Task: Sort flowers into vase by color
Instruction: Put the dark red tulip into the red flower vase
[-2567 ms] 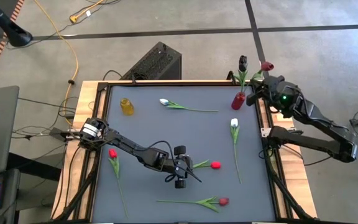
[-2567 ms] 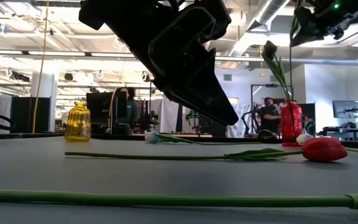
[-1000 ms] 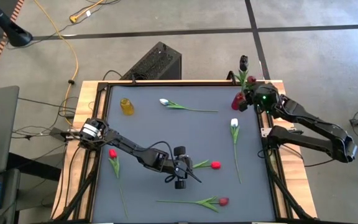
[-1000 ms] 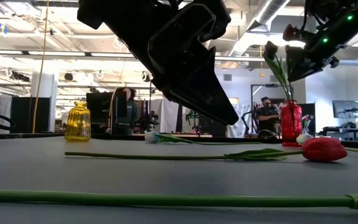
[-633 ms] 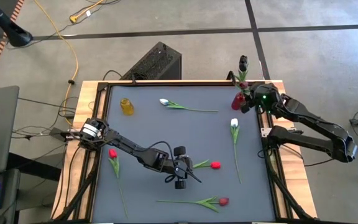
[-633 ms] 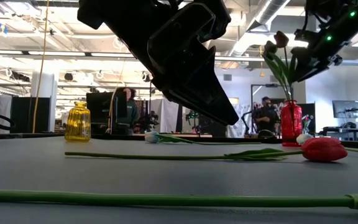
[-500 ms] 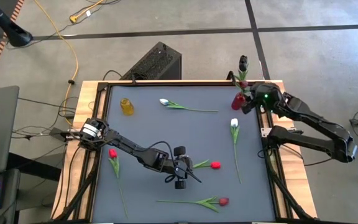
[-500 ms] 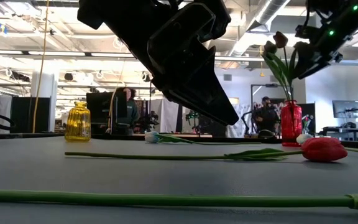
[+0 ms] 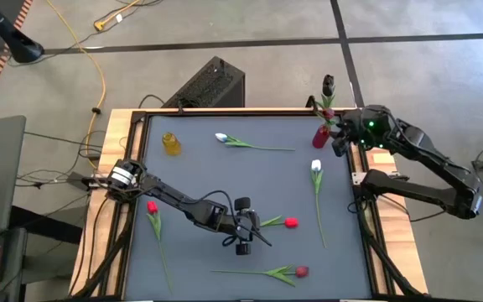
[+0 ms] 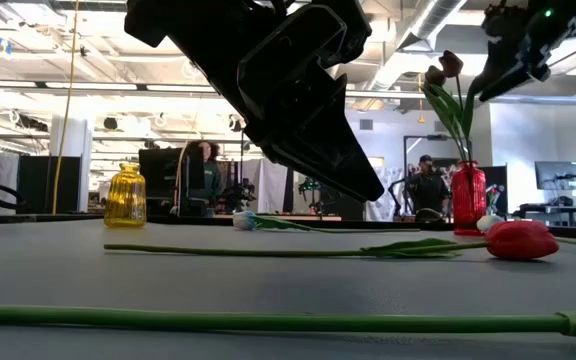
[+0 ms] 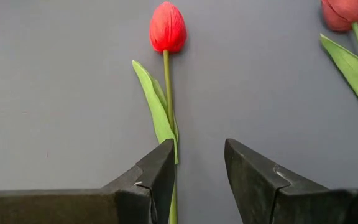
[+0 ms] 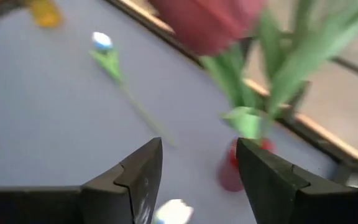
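A red vase (image 9: 320, 134) at the table's far right holds a maroon tulip (image 10: 452, 63) and a darker one (image 9: 328, 82), both upright on their stems. My right gripper (image 9: 340, 143) hangs open just right of the vase, above it (image 12: 197, 168), holding nothing. A red tulip (image 9: 290, 222) lies flat mid-table. My left gripper (image 9: 250, 231) hovers open over its stem end (image 11: 169, 93). Lying loose are two white tulips (image 9: 315, 166) (image 9: 221, 137), a second red tulip (image 9: 152, 206) and a dark red tulip (image 9: 300, 272).
A yellow vase (image 9: 170, 143) stands at the far left of the mat. A raised black rim (image 9: 225, 110) frames the mat. My left arm (image 10: 298, 100) fills the near upper part of the low view. A dark box (image 9: 210, 84) sits beyond the far edge.
My right gripper has let go of the maroon tulip and has drawn up and back toward the table's right edge, tipping less steeply. The tulip stays standing in the red vase, beside the darker one.
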Available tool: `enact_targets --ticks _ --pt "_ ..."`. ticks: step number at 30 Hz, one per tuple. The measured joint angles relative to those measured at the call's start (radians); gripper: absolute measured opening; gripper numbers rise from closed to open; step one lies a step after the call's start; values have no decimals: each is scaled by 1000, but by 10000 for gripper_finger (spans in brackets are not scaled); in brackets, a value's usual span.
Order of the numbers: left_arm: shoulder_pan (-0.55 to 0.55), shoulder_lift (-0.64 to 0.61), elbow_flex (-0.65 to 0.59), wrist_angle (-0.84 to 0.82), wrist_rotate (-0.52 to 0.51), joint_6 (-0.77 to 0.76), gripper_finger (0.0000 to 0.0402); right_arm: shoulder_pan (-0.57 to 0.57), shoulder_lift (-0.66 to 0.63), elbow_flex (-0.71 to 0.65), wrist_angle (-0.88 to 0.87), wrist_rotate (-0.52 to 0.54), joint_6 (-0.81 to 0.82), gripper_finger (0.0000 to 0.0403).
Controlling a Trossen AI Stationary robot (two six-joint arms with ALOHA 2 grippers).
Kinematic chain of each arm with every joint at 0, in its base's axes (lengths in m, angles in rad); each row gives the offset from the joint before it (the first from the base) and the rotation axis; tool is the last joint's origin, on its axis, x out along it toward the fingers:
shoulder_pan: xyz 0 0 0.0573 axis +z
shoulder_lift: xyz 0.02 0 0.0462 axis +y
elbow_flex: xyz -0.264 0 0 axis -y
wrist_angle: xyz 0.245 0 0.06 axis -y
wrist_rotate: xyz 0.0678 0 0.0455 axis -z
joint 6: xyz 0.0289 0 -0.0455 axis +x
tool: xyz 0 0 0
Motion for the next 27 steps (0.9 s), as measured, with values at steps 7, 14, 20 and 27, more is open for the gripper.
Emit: enact_targets --ticks 7,14,20,27 --pt "0 0 0 15 0 0 130 66 0 31 -11 -187 70 232" --pt "0 0 0 51 57 -2 130 245 11 31 -12 -205 158 232" --pt "-36 0 0 168 250 -50 130 451 29 31 -11 -205 255 232" --pt "-170 0 17 175 203 -53 130 717 55 31 -10 -129 377 232"
